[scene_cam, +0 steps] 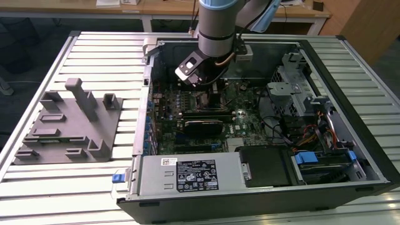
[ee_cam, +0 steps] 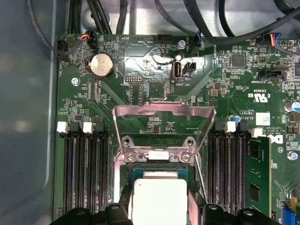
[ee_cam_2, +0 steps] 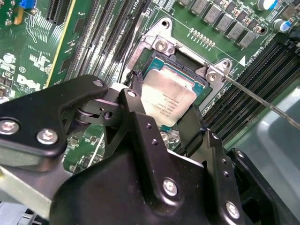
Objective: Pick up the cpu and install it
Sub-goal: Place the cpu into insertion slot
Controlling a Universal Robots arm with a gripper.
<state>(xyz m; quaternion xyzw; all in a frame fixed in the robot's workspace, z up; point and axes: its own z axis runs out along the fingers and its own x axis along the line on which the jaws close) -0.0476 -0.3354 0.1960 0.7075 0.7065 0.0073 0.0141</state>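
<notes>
Clearance tight: gripper (ee_cam_2: 165, 101) sits low over open socket (ee_cam_2: 185, 58) on green motherboard (ee_cam: 220, 101), with black memory slots (ee_cam: 86, 173) flanking both sides. Jaws clamped on two opposite edges of cpu (ee_cam_2: 168, 96), a flat square with a pale matte metal top, directly over the socket; whether seated cannot be told. Silver load plate (ee_cam: 164, 119) stands hinged up. Board lies inside open computer case (scene_cam: 250, 204) on slatted metal surface (scene_cam: 93, 51).

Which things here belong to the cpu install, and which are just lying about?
In the job: cpu, gripper clamped on it, open socket, raised load plate.
Lying about: grey fixture block, power supply, coin battery, memory stick.
</notes>
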